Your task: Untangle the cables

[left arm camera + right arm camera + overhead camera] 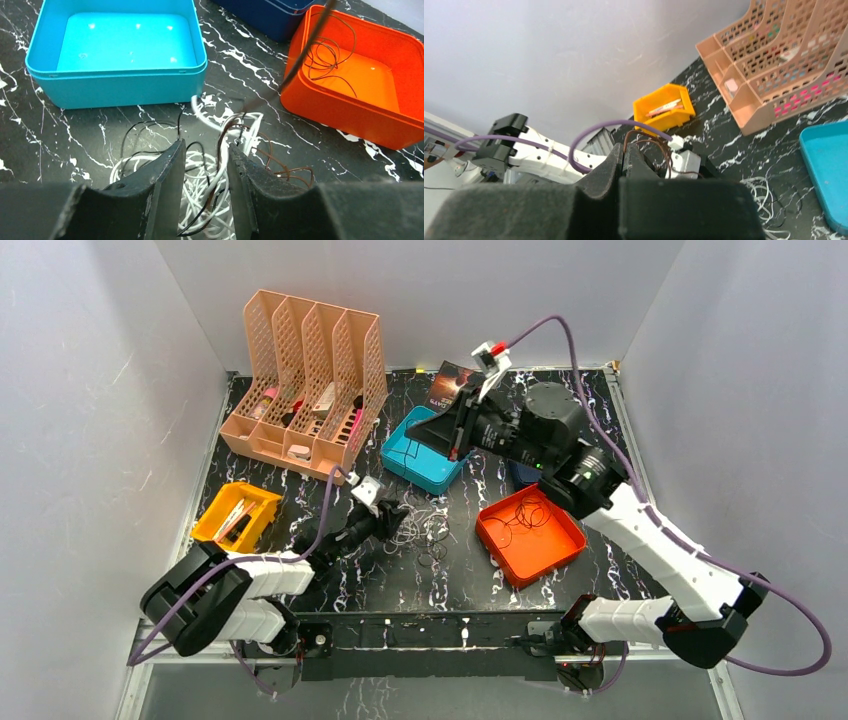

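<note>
The left end effector [206, 150] is seen low over the black marbled tabletop [55, 140]. Its jaws are narrowed but apart, with strands of the white and dark cables [197, 175] lying between them; whether any are pinched cannot be told. From that tangle a brown cable [300, 55] is drawn up slack, clamped in the fully closed right end effector [623, 146]. Beyond, a teal bin [120, 90] and an orange tray [350, 115] are set, the tray holding dark cable loops [327, 52].

Bright even light, blurred near foreground

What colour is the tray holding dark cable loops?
Orange tray; clearest in left wrist view.
</note>
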Controlling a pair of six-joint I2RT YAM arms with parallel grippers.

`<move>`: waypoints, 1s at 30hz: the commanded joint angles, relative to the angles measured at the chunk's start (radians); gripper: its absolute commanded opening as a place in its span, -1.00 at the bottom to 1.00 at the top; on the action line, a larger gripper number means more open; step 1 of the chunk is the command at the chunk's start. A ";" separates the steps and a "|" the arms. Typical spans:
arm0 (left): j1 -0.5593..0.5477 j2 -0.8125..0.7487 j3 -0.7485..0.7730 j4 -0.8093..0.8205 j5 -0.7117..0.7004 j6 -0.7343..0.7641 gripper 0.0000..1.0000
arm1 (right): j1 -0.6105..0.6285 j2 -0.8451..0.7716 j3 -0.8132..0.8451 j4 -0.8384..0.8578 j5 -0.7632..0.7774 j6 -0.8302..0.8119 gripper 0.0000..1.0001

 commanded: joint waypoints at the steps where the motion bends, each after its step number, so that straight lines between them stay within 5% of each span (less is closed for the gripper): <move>1: 0.003 0.012 -0.021 0.090 -0.028 -0.010 -0.32 | 0.005 -0.062 0.103 0.033 0.065 -0.055 -1.00; 15: 0.003 0.088 -0.051 0.130 -0.051 -0.032 -0.32 | 0.006 -0.062 0.213 -0.016 0.116 -0.140 -1.00; 23: 0.003 -0.070 -0.108 0.117 -0.174 -0.098 -0.01 | 0.006 -0.103 0.152 -0.135 0.384 -0.244 -1.00; 30: 0.006 -0.264 -0.087 -0.077 -0.205 -0.105 0.17 | 0.004 -0.175 0.066 -0.238 0.615 -0.277 -1.00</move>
